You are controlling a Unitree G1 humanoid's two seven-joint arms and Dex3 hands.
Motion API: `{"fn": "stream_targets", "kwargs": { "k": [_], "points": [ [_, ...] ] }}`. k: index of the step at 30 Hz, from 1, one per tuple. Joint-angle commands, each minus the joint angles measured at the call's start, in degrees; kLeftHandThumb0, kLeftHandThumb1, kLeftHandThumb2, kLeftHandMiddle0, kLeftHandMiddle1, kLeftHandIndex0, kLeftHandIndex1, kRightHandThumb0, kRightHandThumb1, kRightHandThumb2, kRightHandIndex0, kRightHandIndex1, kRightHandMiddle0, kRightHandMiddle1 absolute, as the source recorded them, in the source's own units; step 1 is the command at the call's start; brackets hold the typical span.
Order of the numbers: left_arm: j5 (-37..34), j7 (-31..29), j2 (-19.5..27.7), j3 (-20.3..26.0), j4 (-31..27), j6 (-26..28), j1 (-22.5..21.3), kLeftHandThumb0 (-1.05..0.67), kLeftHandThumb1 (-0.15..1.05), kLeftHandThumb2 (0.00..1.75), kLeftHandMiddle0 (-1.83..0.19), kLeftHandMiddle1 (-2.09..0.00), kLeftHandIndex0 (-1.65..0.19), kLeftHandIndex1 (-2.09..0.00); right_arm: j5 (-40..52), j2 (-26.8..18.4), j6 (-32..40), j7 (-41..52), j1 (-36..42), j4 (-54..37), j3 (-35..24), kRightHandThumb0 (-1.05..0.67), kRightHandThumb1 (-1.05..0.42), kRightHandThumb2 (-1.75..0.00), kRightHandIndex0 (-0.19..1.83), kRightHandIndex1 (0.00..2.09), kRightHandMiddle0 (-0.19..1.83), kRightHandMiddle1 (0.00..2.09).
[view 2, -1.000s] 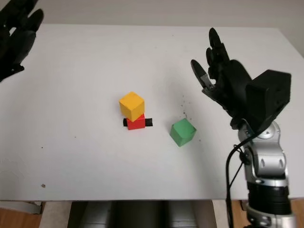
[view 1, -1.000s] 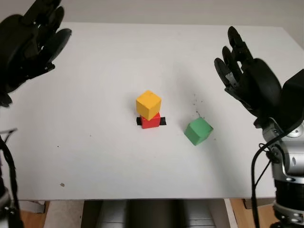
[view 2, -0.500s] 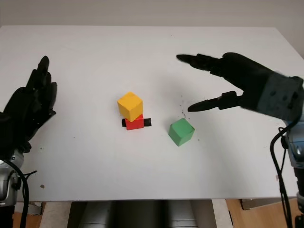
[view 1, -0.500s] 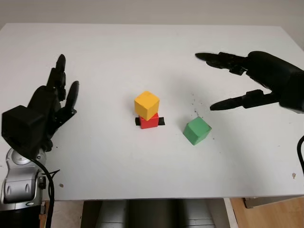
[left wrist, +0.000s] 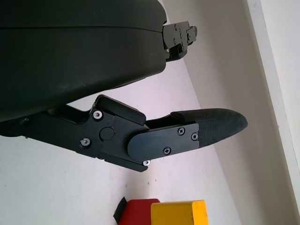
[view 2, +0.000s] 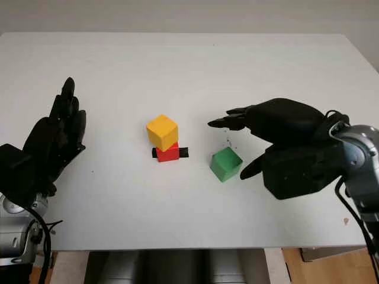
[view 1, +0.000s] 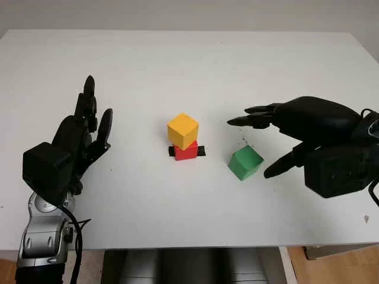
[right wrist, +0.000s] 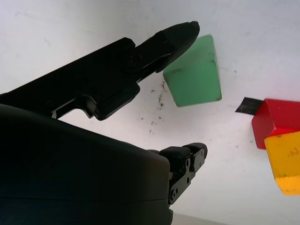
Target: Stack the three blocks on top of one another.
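A yellow block (view 1: 183, 131) sits a little askew on a red block (view 1: 187, 151) at the table's middle; both appear in the left wrist view, yellow block (left wrist: 178, 213) and red block (left wrist: 136, 212). A green block (view 1: 246, 163) lies alone on the table just right of them. My right hand (view 1: 260, 145) is open and hovers right beside the green block (right wrist: 194, 75), its thumb close to the block's right side and its other fingers above and behind it, touching nothing. My left hand (view 1: 80, 133) is open, held upright over the table's left part.
A short black tape strip (view 1: 202, 151) lies on the white table (view 1: 177, 71) under the red block. Small dark specks (view 1: 244, 129) mark the surface behind the green block. The table's front edge runs close below both arms.
My right hand has come down and toward me, from above the table's right part to right beside the green block. My left hand has come down. The blocks have not moved.
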Motion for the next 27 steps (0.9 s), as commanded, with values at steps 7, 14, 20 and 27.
{"fn": "stream_targets", "kwargs": {
  "k": [7, 14, 20, 27],
  "points": [
    [-0.29, 0.84, -0.11, -0.34, -1.66, 0.61, 0.0, -0.81, 1.05, 0.63, 0.19, 0.0, 0.19, -0.05, -2.33, 2.24, -3.98, -4.77, 2.72, 1.48, 1.54, -0.71, -0.84, -0.06, 0.19, 0.05, 0.36, 0.06],
    [-0.35, 1.31, -0.55, -0.66, -2.44, 0.6, 0.47, -0.76, 1.05, 0.62, 0.19, 0.0, 0.15, -0.07, -4.7, 4.52, -7.16, -11.19, 3.77, 5.92, 2.38, -0.6, -0.84, -0.06, 0.27, 0.08, 0.46, 0.11],
    [0.2, 2.35, -1.04, -1.37, -2.79, 1.27, 0.6, -0.76, 1.05, 0.61, 0.19, 0.0, 0.14, -0.06, -7.49, 5.88, -10.92, -16.9, 3.09, 10.17, 3.14, -0.55, -0.87, -0.06, 0.32, 0.1, 0.54, 0.18],
    [0.46, 3.2, -1.43, -1.71, -2.61, 1.63, 0.72, -0.78, 1.05, 0.59, 0.19, 0.0, 0.13, -0.06, -8.01, 6.45, -11.84, -18.37, 2.08, 12.72, 3.73, -0.49, -0.87, -0.05, 0.33, 0.07, 0.34, 0.66]
  ]
}}
